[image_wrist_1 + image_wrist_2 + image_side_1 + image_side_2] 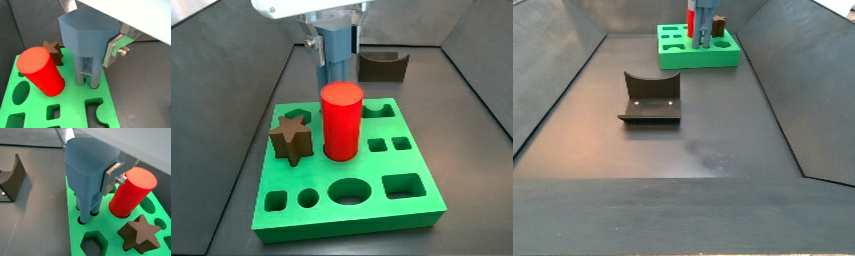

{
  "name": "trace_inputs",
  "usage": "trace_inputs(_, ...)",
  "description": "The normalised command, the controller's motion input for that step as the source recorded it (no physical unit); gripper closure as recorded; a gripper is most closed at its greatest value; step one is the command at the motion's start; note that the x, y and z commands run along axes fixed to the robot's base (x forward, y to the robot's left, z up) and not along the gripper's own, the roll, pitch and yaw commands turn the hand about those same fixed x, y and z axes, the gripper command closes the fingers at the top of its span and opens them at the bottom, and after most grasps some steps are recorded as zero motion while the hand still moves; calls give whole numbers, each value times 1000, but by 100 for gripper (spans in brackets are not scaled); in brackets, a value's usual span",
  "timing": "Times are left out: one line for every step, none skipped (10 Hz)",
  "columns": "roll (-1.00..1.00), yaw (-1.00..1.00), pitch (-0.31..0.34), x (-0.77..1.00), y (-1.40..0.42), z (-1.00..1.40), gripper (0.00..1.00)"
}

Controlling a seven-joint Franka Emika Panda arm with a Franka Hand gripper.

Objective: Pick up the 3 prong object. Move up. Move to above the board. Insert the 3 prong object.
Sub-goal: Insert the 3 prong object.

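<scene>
My gripper [90, 42] is shut on the blocky head of the blue-grey 3 prong object [83, 32], which stands upright. One silver finger [115, 48] presses on its side, and the other finger is on the opposite side. The prongs [87, 208] point straight down, and their tips meet small round holes near the edge of the green board [107, 235]. In a side view the 3 prong object [337, 60] hangs under the gripper [334, 30] over the far part of the board [345, 205].
A red cylinder [341, 120] stands upright in the board right beside the prongs. A dark brown star block [291, 138] sits in the board further along. The dark fixture [651, 98] stands on the grey floor apart from the board [700, 57]. Sloped bin walls surround the floor.
</scene>
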Motion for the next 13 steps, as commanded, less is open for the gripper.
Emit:
trace_inputs(144, -86, 0, 0, 114, -229, 100)
trace_inputs(116, -211, 0, 0, 60, -177, 100)
trace_inputs(97, -289, 0, 0, 17, -163, 100)
trace_inputs(90, -474, 0, -6, 0, -180, 100)
trace_inputs(40, -509, 0, -3, 0, -103, 100)
trace_inputs(0, -129, 0, 0, 0, 0, 100)
trace_inputs(9, 0, 0, 0, 0, 0, 100)
trace_inputs(173, 0, 57, 0, -26, 0, 100)
trace_inputs(283, -11, 96, 0, -20, -49, 100)
trace_inputs(416, -54, 141, 29, -3, -111, 100)
trace_inputs(460, -117, 161, 46, 0, -126, 100)
trace_inputs(490, -134, 167, 163, -23, -169, 100)
trace_inputs(220, -106, 20, 143, 0, -249, 100)
